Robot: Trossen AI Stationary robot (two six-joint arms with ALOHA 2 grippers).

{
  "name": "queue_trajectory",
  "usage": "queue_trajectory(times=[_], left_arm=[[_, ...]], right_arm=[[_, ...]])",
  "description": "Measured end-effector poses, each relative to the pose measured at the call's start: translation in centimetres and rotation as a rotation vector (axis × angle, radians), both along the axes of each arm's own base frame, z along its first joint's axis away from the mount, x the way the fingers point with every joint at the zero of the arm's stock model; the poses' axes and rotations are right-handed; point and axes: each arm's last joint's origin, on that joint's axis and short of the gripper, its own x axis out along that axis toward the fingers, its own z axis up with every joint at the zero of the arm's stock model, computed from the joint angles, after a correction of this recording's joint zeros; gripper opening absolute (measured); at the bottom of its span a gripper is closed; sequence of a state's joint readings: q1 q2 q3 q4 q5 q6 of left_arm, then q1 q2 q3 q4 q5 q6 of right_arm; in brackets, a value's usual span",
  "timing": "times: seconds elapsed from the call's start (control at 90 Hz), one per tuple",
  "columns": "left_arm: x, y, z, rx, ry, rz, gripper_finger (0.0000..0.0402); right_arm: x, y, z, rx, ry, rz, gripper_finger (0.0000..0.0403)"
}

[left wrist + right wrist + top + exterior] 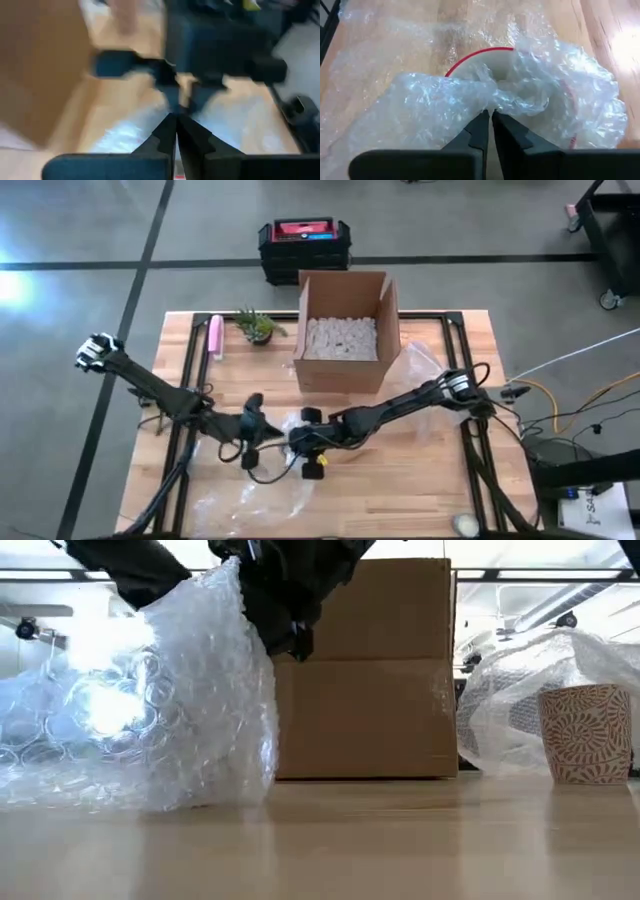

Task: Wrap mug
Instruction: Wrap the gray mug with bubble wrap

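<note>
Your right gripper has its fingers pressed together, pinching a fold of the clear bubble wrap. Just beyond its tips the red-rimmed white mug sits under that wrap, in front of the open cardboard box. Your left gripper is also closed, just short of the right one above the wooden table.
</note>
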State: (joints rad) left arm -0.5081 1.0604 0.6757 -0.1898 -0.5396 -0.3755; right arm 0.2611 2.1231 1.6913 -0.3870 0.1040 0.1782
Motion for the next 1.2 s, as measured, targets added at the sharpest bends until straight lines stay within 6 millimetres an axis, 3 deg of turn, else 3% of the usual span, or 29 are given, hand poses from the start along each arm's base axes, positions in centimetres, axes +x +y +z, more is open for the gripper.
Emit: queue_trajectory(times=[0.111, 0.278, 0.389, 0.522, 0.756, 0.9, 1.056, 1.2], left_arm=[[-0.1, 0.5, -1.4, 0.028, 0.004, 0.089, 0.0000], [0.7, 0.3, -4.0, -0.064, 0.027, 0.030, 0.0000], [1.6, -0.4, -4.0, -0.128, -0.032, -0.036, 0.0000], [2.5, -1.2, -4.9, -0.158, 0.016, -0.131, 0.0000], [3.7, -1.7, -7.2, -0.110, 0.092, -0.120, 0.0000], [4.0, -1.8, -7.8, -0.103, 0.106, -0.117, 0.0000], [3.8, -1.7, -7.5, -0.106, 0.098, -0.118, 0.0000], [3.7, -1.7, -7.5, -0.104, 0.102, -0.122, 0.0000]], right_arm=[[0.0, 0.0, 0.0, -0.002, -0.001, 0.003, 0.0014], [0.0, 0.0, 0.0, -0.002, -0.001, 0.003, 0.0014], [0.0, 0.0, 0.0, -0.003, -0.002, 0.004, 0.0014], [0.0, 0.0, 0.0, -0.004, -0.001, 0.005, 0.0014], [0.0, 0.0, 0.2, -0.002, 0.004, 0.007, 0.0014], [0.0, 0.0, 1.7, -0.018, 0.056, 0.016, 0.0014], [0.1, 0.0, 5.0, -0.057, 0.090, 0.046, 0.0014], [0.8, 0.6, 6.3, -0.034, 0.001, 0.126, 0.0014]])
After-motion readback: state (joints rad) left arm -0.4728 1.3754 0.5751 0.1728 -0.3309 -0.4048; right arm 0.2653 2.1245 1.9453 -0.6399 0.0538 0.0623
